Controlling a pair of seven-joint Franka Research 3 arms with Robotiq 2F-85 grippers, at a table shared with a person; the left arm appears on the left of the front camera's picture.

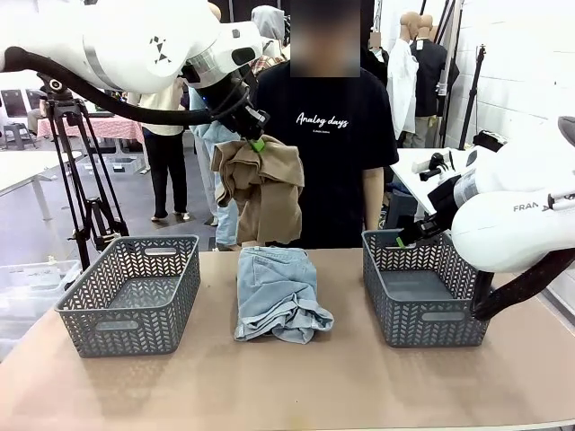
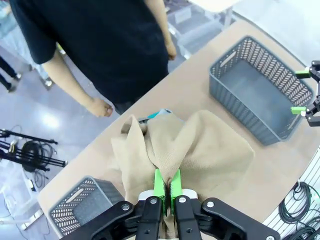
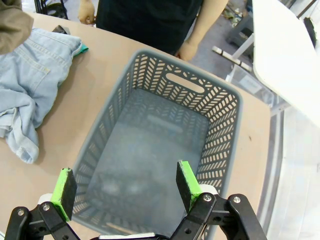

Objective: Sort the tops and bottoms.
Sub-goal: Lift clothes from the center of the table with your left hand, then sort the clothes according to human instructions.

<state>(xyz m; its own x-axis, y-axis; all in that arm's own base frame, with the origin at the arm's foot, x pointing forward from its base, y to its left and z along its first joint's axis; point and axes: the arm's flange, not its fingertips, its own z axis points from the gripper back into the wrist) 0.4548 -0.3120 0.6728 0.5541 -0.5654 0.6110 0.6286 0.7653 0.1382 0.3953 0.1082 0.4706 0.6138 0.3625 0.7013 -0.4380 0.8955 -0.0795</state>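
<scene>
Your left gripper (image 1: 257, 142) pinches the soft khaki-tan cloth top (image 1: 267, 193) aloft; your right gripper (image 3: 125, 186) hangs wide open over the grey plastic lattice basket (image 3: 220, 125).

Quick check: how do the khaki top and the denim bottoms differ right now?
The khaki top hangs in the air, pinched by the shut left gripper; the denim bottoms lie on the table, touched by no gripper. The top is plain tan; the bottoms pale blue with thick seams. Both are crumpled cloth.
</scene>
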